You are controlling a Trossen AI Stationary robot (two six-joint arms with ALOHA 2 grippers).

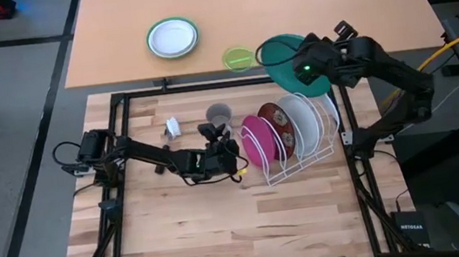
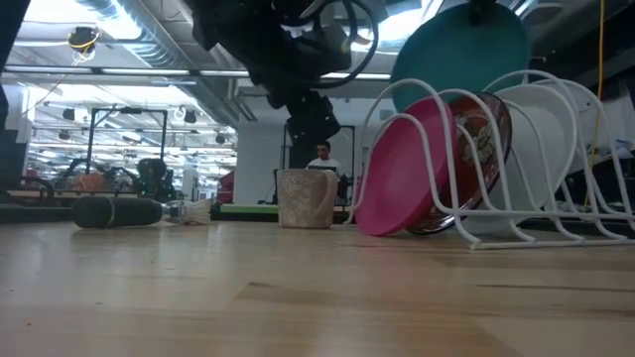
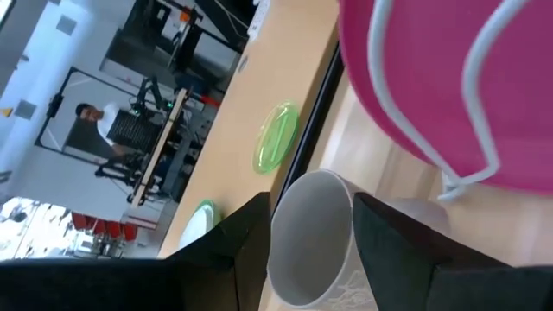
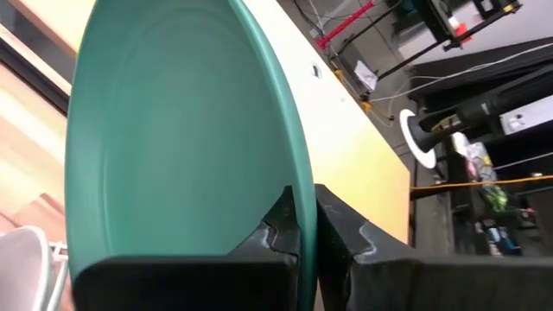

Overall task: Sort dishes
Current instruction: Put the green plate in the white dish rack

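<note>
The pink plate (image 1: 257, 140), the dark red patterned plate (image 1: 277, 126) and the white plate (image 1: 303, 122) stand on edge in the white wire rack (image 1: 304, 165). They also show in the low view, pink (image 2: 402, 174), dark red (image 2: 476, 139) and white (image 2: 541, 134). My right gripper (image 1: 297, 60) is shut on the teal-green plate (image 1: 284, 58) above the rack's far end. My left gripper (image 1: 215, 131) is open just near of a grey cup (image 1: 219, 112). Its fingers (image 3: 233, 250) frame the cup (image 3: 313, 229) in the left wrist view without touching it. My right gripper pinches the teal-green plate's rim (image 4: 302, 186) between its two fingers, one finger on the plate's face and one on its back. The plate is lifted clear and stands tilted on edge above the rack (image 2: 456, 50).
A small white plate with a green rim (image 1: 173, 37) and a lime-green bowl (image 1: 238, 58) lie on the far tabletop. A brush with pale bristles and a black handle lies left of the cup. A person (image 2: 320, 157) sits in the room behind.
</note>
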